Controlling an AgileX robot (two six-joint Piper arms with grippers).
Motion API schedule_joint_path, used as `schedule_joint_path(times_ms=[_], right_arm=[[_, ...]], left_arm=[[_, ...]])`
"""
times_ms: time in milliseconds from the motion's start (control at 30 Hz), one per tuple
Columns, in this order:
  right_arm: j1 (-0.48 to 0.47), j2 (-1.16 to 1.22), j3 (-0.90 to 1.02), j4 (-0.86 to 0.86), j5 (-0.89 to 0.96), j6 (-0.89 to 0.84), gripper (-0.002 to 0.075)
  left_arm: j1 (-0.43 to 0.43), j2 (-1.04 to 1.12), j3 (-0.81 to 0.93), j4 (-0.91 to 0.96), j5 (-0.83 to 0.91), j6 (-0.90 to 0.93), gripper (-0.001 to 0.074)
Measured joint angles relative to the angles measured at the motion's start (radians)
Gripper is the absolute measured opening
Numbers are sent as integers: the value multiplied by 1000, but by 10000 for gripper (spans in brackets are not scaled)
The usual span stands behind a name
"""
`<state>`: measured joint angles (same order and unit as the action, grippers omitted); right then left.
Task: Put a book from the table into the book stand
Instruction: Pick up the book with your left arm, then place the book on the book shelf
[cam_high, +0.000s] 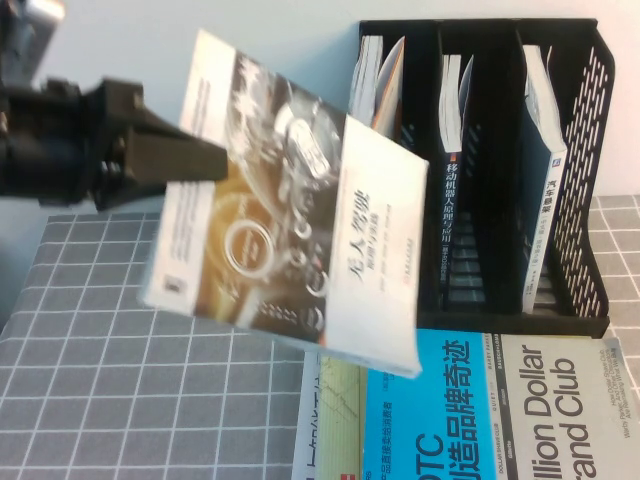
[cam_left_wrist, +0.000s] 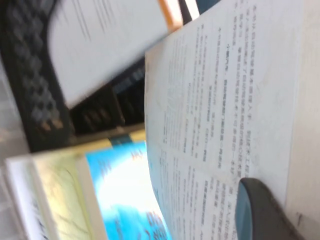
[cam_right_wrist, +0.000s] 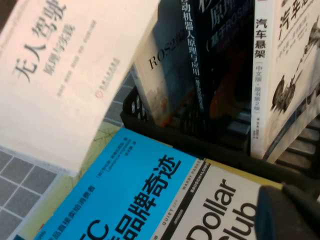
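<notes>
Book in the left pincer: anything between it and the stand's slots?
No separate obstacle shows. The left pincer holds the book raised above the table, left of the book stand. All three compartments already hold upright books, leaving only gaps beside them. The right pincer hangs low near the stand.

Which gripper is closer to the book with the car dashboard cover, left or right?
Left. The left gripper is shut on the book, holding it in the air in front of the book stand. The right gripper is apart, away from that book.
</notes>
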<state>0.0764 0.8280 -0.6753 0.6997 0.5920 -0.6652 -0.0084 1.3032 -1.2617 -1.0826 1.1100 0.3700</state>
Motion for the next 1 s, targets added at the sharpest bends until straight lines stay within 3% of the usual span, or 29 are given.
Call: schedule_joint_path(times_ms=[467, 833, 1000], right_arm=[[0, -4, 0, -4, 10, 2, -3], [0, -4, 0, -4, 24, 2, -3], [0, -4, 0, -4, 38, 2, -3]], left_arm=[[-3, 94, -338, 69, 11, -146, 102], [-161, 125, -398, 77, -118, -167, 102], [-190, 170, -400, 95, -120, -178, 102]])
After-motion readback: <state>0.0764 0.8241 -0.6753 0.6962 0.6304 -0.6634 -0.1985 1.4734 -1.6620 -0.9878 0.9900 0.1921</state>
